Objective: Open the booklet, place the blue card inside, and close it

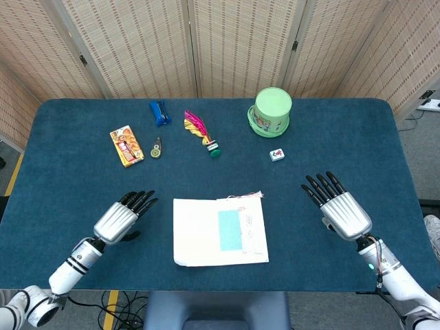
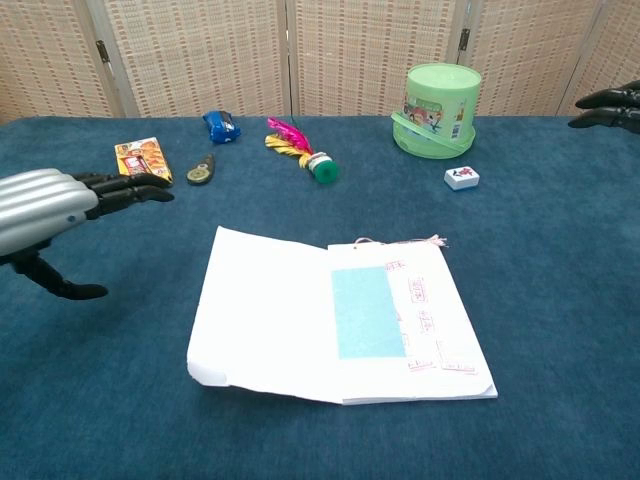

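The white booklet lies open and flat near the table's front edge. A light blue card rests on its right-hand page, beside red print. My left hand hovers left of the booklet, fingers spread, holding nothing. Well off to the booklet's right is my right hand, also spread and empty. Only its fingertips show at the chest view's right edge.
Along the back of the blue table sit an orange packet, a small round tool, a blue wrapper, a pink feathered shuttlecock, a green lidded tub and a small white tile.
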Available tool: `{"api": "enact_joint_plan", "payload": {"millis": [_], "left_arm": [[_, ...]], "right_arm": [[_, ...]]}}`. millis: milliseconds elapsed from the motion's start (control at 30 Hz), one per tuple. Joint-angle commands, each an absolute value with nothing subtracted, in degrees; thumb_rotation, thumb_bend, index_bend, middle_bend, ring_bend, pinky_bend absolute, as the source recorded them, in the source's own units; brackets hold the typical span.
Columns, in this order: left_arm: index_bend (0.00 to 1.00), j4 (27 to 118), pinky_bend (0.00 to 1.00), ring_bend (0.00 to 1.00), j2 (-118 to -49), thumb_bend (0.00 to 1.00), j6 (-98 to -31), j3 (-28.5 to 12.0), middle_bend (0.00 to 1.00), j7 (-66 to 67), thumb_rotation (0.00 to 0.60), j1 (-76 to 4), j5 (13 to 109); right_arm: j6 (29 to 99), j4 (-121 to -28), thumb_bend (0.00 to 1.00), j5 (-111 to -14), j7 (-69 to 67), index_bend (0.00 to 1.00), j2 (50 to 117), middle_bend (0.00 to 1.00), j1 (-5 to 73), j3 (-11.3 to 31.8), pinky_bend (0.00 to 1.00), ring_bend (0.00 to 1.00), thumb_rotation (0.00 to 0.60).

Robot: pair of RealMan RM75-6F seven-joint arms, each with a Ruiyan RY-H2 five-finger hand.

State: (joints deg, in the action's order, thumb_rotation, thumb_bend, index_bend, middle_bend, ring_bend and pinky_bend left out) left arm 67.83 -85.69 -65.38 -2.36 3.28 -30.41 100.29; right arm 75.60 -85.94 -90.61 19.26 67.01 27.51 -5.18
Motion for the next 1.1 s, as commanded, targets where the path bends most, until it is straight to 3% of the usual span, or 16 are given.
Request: {"api": "enact_joint_plan", "payload": {"millis": [33,500,867,1100], "left_arm": [[0.00,66.10,0.19,0.11,-88.72,0.22,-63.77,-2.62,0.03,4.55,0.600,-32.38,99.63],[0.00,68.76,0.19,0.09,-95.77,0.22,-60.65,-4.70,0.03,6.75,0.600,-36.67,94.70],[0.00,81.59,0.19,0.05,-96.64,0.22,-59.93,-11.07,0.00,4.44,0.600,-39.66,87.17],[0.00,84.82,0.19,0.00,-100.58,0.22,-56.16,-14.25,0.00,8.43,0.600,-43.01,80.17]], "right_arm": [[75.93,-85.94,0.15,-90.77,18.63,0.00,66.82,0.00,26.77,-4.88,0.00,0.00,0.600],[77.41,-84.69,0.15,-90.84,15.78,0.00,65.70,0.00,23.55,-2.95,0.00,0.00,0.600],[78.94,-84.34,0.15,-91.76,13.41,0.00,65.31,0.00,21.95,-1.37,0.00,0.00,0.600],[80.03,-83.93,0.15,-93.02,11.89,0.00,65.65,0.00,21.52,-0.42,0.00,0.00,0.600]]}}
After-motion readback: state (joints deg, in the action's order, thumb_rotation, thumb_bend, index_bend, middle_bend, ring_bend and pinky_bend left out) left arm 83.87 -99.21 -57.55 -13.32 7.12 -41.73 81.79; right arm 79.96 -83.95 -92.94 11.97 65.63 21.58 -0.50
